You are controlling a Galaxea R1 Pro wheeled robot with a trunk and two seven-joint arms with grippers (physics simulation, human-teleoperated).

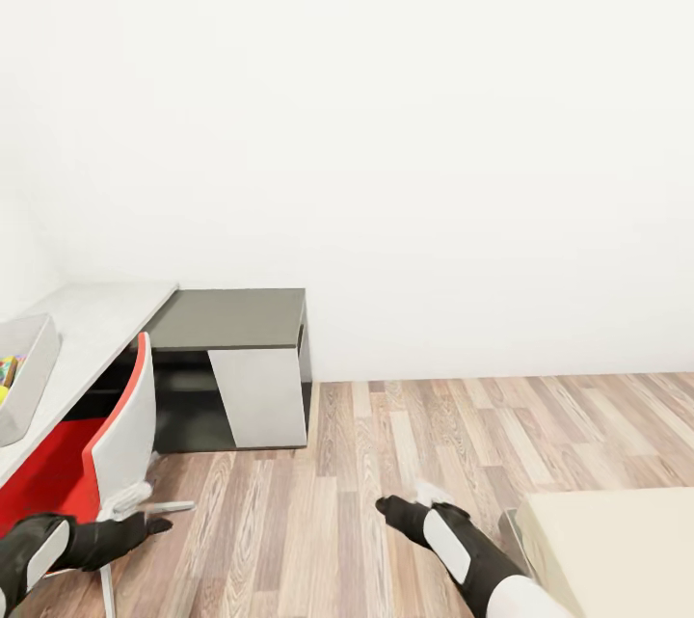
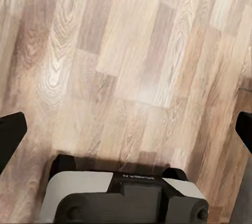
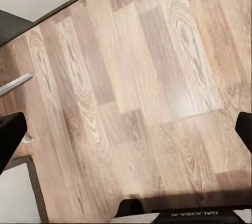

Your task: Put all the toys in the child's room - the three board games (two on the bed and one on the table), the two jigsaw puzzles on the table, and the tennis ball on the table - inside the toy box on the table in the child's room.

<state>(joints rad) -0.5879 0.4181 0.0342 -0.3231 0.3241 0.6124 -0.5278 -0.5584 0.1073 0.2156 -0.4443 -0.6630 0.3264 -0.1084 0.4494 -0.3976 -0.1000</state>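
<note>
At the far left the light grey toy box stands on the white-grey table, with a sliver of colourful toys inside it at the picture's edge; I cannot tell which toys they are. A corner of the beige bed lies at the bottom right. My left gripper hangs low beside the chair, and my right gripper hangs over the floor left of the bed. In the wrist views both the left gripper and the right gripper are open over bare wood planks, holding nothing.
A red and white chair is tucked against the table just above my left arm. A lower dark grey desk unit with a white panel stands against the white wall. Wood-plank floor stretches between it and the bed.
</note>
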